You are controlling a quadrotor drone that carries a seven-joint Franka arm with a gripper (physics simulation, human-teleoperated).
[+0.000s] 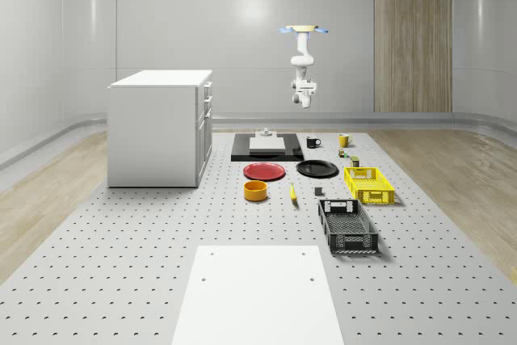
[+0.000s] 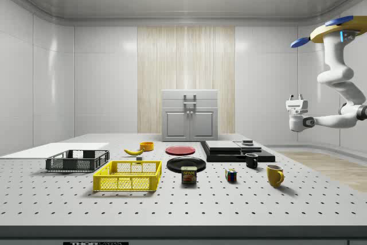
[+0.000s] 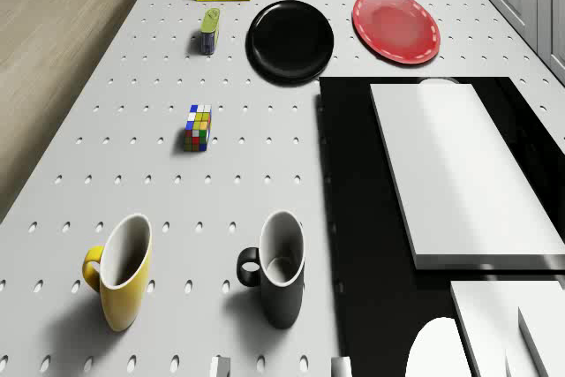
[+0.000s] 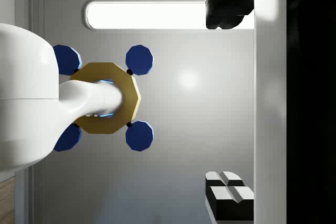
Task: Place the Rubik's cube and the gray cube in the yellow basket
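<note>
Plainly, risk at gray cube (image 1: pixel 318 192): it is small and low on the tabletop (image 1: pixel 161 224), so a slightly off-centre descent could likely nudge it away instead of catching it.
Risk at yellow basket (image 1: pixel 361 196): a black basket (image 1: pixel 355 241) sits just beside it at 7 o'clock in the whole-scene view; a drifting drop could land in the wrong one or on a rim.
Risk at Rubik's cube (image 3: pixel 199 127): a can (image 3: pixel 209 31) stands between it and the basket, and a low carry might clip it.
Risk at claw (image 2: pixel 296 97): it points up toward the drone (image 1: pixel 304 30), well above everything, so a long reorienting reach is needed while hovering, and sway could spoil the aim.
Look, gray cube: plain gray block, alone, at 9 o'clock of the yellow basket in the whole-scene view.
Look, Rubik's cube: multicoloured faces, square on the tabletop, at 11 o'clock of the basket in that view, well apart from it.
Claw state: fingers spread, holding nothing.
Drone: hovers high over the tabletop's far end, above the black mug (image 3: pixel 281 267) and yellow mug (image 3: pixel 124 269).
</note>
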